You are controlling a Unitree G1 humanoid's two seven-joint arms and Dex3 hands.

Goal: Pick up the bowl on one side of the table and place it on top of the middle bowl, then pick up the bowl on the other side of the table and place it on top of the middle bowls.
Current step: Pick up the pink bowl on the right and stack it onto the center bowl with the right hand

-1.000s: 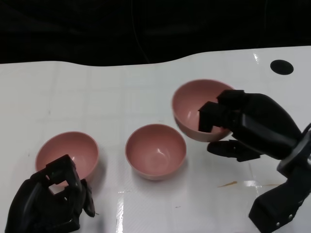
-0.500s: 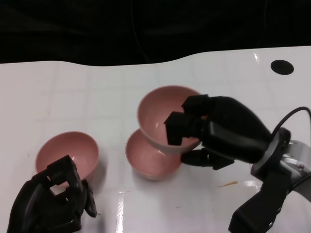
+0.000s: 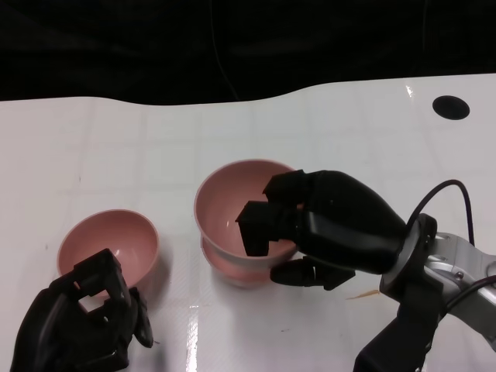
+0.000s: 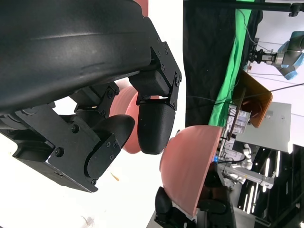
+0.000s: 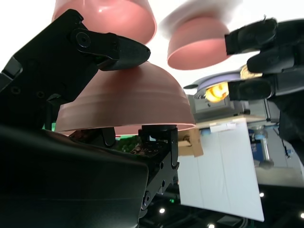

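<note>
In the head view, the right hand point(image 3: 310, 229) holds a pink bowl point(image 3: 232, 205) by its rim, with fingers inside it and more underneath. This held bowl sits right over the middle bowl point(image 3: 232, 271) near the middle of the white table point(image 3: 155, 147), and only a thin pink edge of the middle bowl peeks out below. I cannot tell if the two bowls touch yet. The other side bowl point(image 3: 108, 246) waits near the table's front left part. The left hand point(image 3: 77, 322) rests just beside it with fingers curled in, holding nothing. In the left wrist view, the left hand point(image 4: 118, 128) is empty too, and the held bowl point(image 4: 190, 166) shows farther off. In the right wrist view, the right hand point(image 5: 95, 61) pinches the held bowl point(image 5: 128, 104) on its rim. I think the first stacking step is almost done. Next the hand should lower the bowl gently, let go, and pull away. A second ago the held bowl was up near the table's right side, and now it is over the middle bowl. The left hand and its bowl look the same.
</note>
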